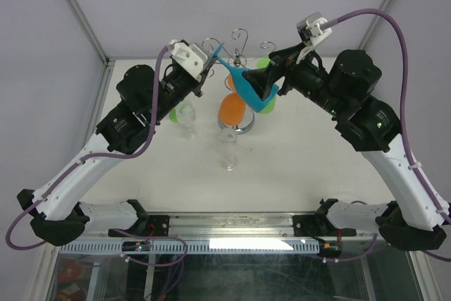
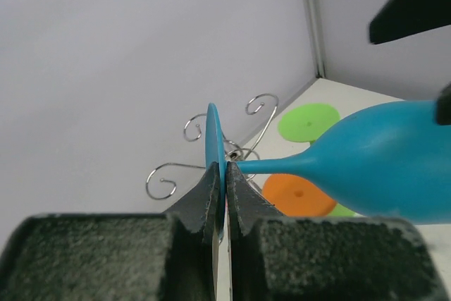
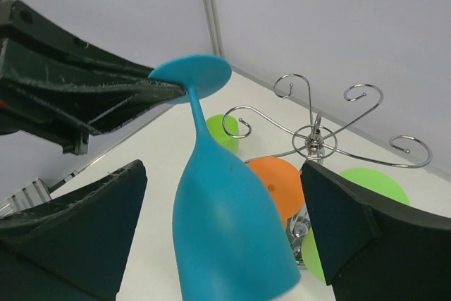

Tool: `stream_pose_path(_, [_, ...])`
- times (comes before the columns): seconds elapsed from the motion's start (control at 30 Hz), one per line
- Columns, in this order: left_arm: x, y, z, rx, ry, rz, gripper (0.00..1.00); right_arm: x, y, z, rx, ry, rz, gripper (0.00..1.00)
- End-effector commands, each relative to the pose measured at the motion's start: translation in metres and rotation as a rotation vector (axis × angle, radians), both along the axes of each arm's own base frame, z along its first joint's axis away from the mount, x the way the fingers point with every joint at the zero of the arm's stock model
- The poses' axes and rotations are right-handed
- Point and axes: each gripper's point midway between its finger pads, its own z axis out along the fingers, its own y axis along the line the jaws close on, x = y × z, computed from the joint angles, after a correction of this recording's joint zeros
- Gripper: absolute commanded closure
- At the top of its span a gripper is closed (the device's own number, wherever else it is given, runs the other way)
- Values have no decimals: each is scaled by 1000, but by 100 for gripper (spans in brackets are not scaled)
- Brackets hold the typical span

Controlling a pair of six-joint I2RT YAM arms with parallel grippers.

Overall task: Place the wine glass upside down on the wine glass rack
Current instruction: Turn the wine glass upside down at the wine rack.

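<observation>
Left gripper (image 2: 224,174): jaws pinched tight on the foot of the blue glass (image 3: 225,223). Right gripper (image 3: 224,174): jaws wide, straddling the bowl, with gaps visible on either side. Glass is airborne and tilted, foot uppermost, close beside the rack (image 3: 314,140), not hung on it.

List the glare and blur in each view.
Top external: evenly lit and sharp, glare on the metal rail at the near edge. Left wrist: left gripper's fingers soft, blue wine glass crisp. Right wrist: right gripper's fingers dark and blurred, wine glass rack glinting.
</observation>
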Motion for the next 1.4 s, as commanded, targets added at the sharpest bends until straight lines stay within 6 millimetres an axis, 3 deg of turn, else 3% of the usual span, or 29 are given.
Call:
stream_pose_path(0.0, [-11, -8, 24, 28, -96, 32, 100, 2, 3, 4, 46, 69, 80, 8])
stream_pose_path(0.3, [-30, -39, 32, 113, -176, -2, 100, 15, 4, 3, 91, 173, 192, 19])
stream_pose_path(0.53, [-44, -56, 29, 187, -215, -58, 100, 22, 16, -16, 39, 229, 247, 34])
stream_pose_path(0.7, [-45, -54, 25, 204, -218, -44, 100, 20, 20, -26, 15, 241, 278, 43])
stream_pose_path(1.03, [-48, -48, 25, 202, -221, -40, 100, 6, 16, -40, -62, 234, 324, 50])
stream_pose_path(1.37, [-51, -52, 19, 227, -221, -66, 100, 5, 18, -49, -96, 260, 352, 67])
